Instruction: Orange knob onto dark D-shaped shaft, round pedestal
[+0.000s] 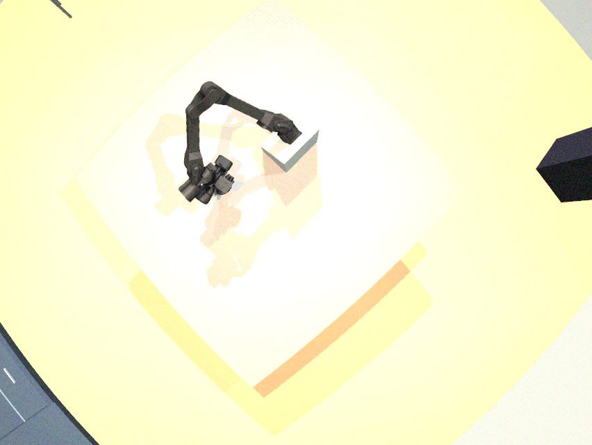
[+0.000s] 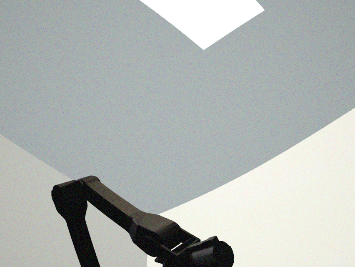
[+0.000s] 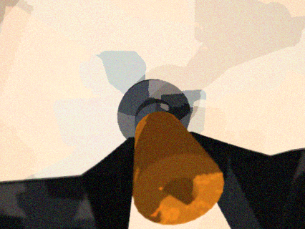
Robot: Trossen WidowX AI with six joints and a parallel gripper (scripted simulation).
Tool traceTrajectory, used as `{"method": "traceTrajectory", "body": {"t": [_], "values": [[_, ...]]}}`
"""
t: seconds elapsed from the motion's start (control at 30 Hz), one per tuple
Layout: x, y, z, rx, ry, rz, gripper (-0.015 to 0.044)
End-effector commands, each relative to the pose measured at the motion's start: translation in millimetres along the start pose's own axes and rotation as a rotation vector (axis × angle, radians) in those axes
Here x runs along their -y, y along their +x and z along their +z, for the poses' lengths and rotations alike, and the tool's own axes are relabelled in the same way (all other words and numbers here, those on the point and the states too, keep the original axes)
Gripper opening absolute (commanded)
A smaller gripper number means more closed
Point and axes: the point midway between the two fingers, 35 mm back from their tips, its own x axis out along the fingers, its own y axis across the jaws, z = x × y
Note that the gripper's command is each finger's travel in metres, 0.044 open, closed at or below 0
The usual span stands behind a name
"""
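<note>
One orange knob (image 3: 168, 143) clasped in our gripper (image 3: 175, 172) | landmark: pedestal (image 3: 127, 107) | knob overlaps pedestal's near side in wrist view, height gap unclear | we judge: centre over pedestal, twist gently, press down

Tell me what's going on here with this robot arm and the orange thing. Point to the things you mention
The black arm (image 1: 192, 129) (image 2: 108, 201) has the orange knob (image 3: 175, 172) clamped in its gripper (image 3: 162, 168), seen from the wrist camera in line with the round pedestal (image 3: 129, 104). The knob hasn't been let go. It hides much of the pedestal's middle, so I can't tell whether it has started onto the shaft or whether the flat sides line up.
</note>
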Motion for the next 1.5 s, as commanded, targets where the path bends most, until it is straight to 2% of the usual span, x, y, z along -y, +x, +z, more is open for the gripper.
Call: {"method": "traceTrajectory", "body": {"t": [0.0, 0.7, 0.97, 1.47], "values": [[0.6, 0.9, 0.3, -0.001, -0.034, -0.001, 0.0], [0.6, -2.0, 0.1, -0.001, -0.034, -0.001, 0.0], [0.4, -0.4, -0.2, -0.001, -0.236, -0.001, 0.0], [0.8, 2.0, 0.5, -0.001, -0.244, -0.001, 0.0]]}}
